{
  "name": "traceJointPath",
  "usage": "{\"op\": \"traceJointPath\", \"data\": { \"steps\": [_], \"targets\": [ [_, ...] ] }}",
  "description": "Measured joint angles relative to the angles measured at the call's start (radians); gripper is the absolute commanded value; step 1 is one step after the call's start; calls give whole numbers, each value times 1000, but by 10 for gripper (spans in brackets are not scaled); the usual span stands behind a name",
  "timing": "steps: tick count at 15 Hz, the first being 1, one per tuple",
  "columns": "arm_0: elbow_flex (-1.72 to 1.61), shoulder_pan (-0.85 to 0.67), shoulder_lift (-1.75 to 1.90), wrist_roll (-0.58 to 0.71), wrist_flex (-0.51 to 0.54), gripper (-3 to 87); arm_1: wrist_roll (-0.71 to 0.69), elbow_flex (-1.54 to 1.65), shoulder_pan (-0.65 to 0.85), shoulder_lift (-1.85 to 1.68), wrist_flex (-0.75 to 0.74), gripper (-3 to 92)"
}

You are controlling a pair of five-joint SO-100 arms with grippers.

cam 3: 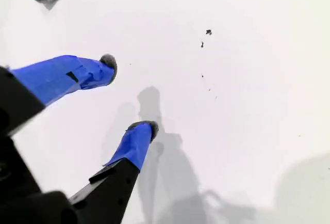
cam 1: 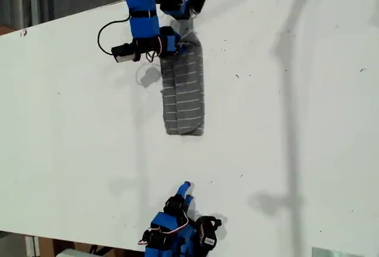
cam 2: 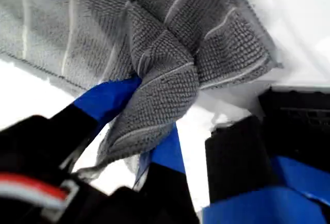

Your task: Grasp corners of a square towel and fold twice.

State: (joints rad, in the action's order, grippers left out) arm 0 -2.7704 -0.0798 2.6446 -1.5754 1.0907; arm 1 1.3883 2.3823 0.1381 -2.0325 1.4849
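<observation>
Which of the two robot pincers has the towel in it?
My first pincer, at the exterior view's top, is pinching the grey striped towel. My second pincer is open over the bare white table.

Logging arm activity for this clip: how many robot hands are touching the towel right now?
1. My first hand, at the exterior view's top, is shut on an end of the folded towel. My second hand, at the exterior view's bottom, is open over the bare table, apart from the towel.
</observation>
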Motion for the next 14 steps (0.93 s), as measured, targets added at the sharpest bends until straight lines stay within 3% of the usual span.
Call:
{"op": "traceJointPath", "data": {
  "steps": [2, 5, 8, 12, 14],
  "targets": [
    [-32, -81, 0, 52, -14, 208, 92, -5, -77, -310, 129, -1],
    [-44, -302, 0, 195, -26, 198, 100, -178, -87, -304, 207, -1],
    [-75, -589, -58, 356, -118, 192, -31, -538, -78, 25, 207, -1],
    [-101, -626, -64, 367, -141, 186, -198, -1127, -31, 635, 247, -1],
    [-129, -634, -14, 362, -138, 184, -265, -1259, -9, 767, 227, -1]
  ]
}}
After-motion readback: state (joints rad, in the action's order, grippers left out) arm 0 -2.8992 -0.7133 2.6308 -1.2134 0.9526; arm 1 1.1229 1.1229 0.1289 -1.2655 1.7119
